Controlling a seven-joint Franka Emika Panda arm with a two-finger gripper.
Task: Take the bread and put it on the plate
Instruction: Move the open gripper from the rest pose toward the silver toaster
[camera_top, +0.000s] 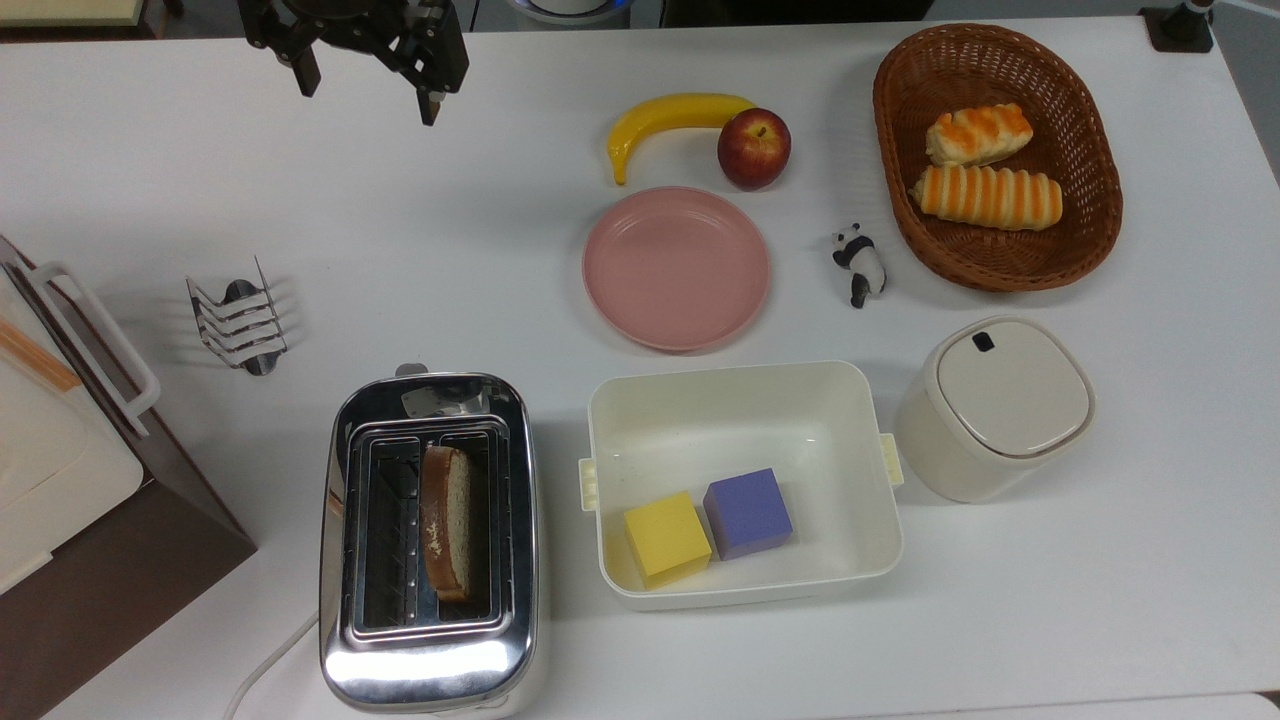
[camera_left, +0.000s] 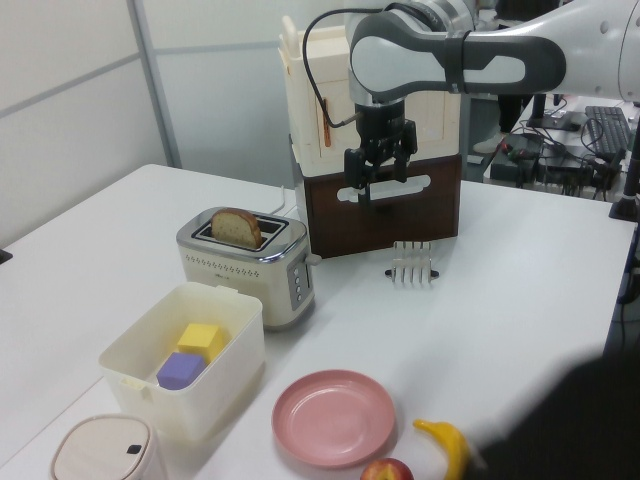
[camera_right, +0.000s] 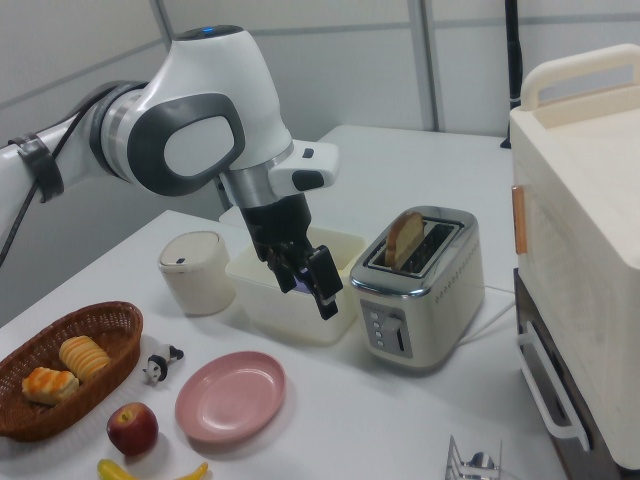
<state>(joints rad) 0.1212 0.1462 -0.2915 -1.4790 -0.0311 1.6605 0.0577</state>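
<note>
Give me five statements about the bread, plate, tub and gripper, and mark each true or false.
1. The bread stands in a toaster slot. True.
2. The plate holds an apple. False: the plate is bare; the apple sits on the table beside the banana.
3. The tub holds a yellow cube and a purple cube. True.
4. The gripper is shut on the bread. False: it hangs open and empty, apart from the toaster.
5. The basket holds three rolls. False: it holds two.
</note>
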